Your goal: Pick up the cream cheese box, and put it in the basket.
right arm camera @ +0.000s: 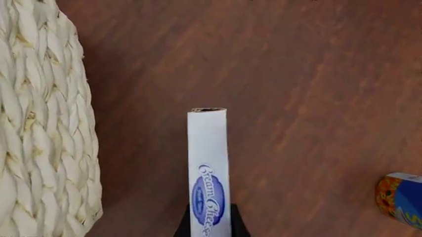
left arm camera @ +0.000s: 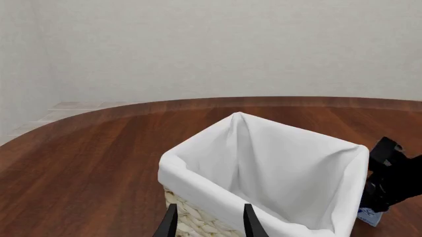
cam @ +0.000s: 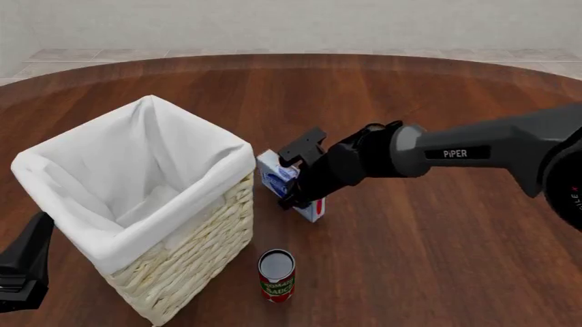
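While clamped in right pincer (cam: 296, 187), cream cheese box (cam: 289, 185) sits just beside basket (cam: 195, 235).

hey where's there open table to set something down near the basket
Bare wood lies right of the right arm and beyond the basket toward the far table edge. It is crowded between basket, cream cheese box and tomato sauce can.
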You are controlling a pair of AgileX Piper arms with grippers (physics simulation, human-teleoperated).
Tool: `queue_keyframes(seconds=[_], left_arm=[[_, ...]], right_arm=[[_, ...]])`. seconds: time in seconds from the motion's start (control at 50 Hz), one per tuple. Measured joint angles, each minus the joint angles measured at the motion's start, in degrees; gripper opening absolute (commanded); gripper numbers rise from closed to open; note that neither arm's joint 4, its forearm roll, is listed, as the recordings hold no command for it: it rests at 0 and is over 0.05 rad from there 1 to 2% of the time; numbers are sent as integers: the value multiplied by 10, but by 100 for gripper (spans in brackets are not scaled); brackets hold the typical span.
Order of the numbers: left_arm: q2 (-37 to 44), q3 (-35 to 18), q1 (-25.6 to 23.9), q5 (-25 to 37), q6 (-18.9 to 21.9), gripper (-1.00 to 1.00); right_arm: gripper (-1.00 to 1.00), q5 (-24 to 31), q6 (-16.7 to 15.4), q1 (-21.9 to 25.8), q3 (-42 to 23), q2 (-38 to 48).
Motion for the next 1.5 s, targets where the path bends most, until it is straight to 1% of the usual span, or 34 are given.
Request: queue_keyframes(seconds=[0.3,0.62,0.86,1.14,1.5], left_arm=[[0,0,0,0,0,100],[0,0,0,0,0,100],[0,0,0,0,0,100],[0,0,0,0,0,100],[0,0,0,0,0,100]], right_arm=[[-100,-2,-8,-2,9,-6],[-100,-4,-24,-12,27,-40],[-100,-4,-48,-37,34,-84],[-100,-1,-67,-59,35,-139],[-100,1,-70,-58,32,-205]])
